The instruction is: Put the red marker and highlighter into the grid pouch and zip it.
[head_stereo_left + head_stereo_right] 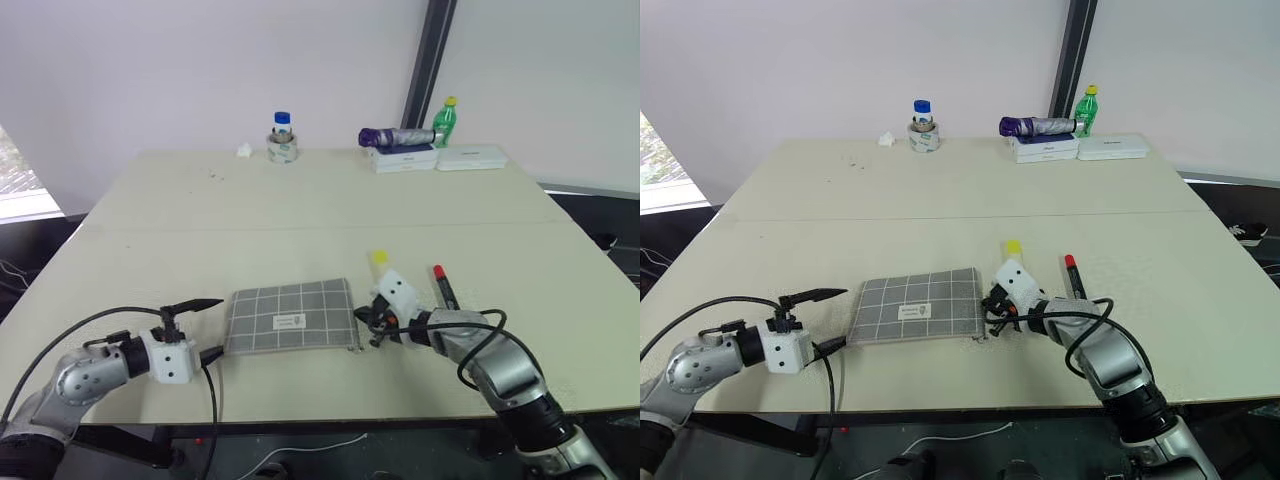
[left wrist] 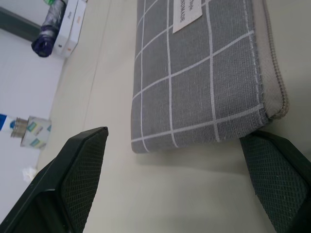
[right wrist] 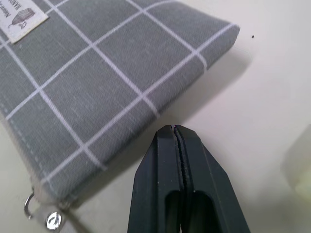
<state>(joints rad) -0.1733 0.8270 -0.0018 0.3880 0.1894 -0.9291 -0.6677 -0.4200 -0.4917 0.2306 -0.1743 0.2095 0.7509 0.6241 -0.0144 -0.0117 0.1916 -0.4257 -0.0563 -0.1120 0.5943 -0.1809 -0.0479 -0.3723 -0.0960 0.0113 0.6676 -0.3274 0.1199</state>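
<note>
Black-fingered left end effector (image 1: 207, 328), grey fabric grid pouch (image 1: 291, 316)

The beige table (image 1: 300, 215) carries the grid pouch (image 1: 291, 316), red marker (image 1: 444, 288), and highlighter (image 1: 379, 260).

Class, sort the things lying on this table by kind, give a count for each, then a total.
Pens: 2, red marker, highlighter
Pouches: 1, grid pouch
Bottles: 2, green bottle, blue-capped jar
White boxes: 2
Purple umbrellas: 1
Tape rolls: at least 1
Crumpled tissues: 1
Total: at least 10

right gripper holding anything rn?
No: in the right wrist view the right gripper's black fingers are pressed together with nothing between them, just off the edge of the flat grey grid-lined fabric pouch.
</note>
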